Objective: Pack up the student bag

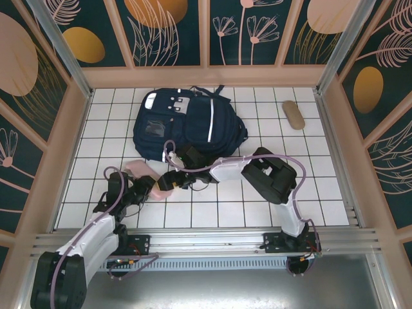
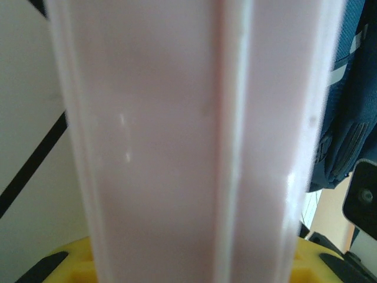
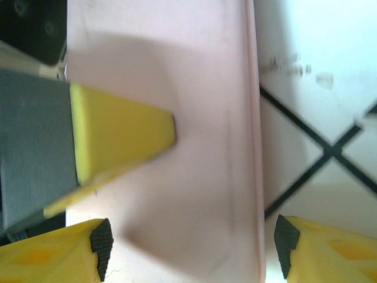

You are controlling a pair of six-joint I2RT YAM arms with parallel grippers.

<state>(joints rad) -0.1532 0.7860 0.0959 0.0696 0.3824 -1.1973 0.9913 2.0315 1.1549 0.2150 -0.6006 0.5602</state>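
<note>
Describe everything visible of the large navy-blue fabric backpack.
The large navy-blue fabric backpack lies flat, front up, on the white tiled table, at its far middle. It looks soft. A thin white stripe runs down its front, grey-white patches sit at its far-left corner, and dark straps show at the far edge. The right arm overlaps its near edge; whether they touch cannot be told.

You'll find no text, brand or number you can read here. The patches [image 1: 151,101] on the bag [image 1: 193,129] show no legible lettering, and the faint dark marks [image 3: 291,66] on the counter [image 3: 312,29] are too smeared.
</note>
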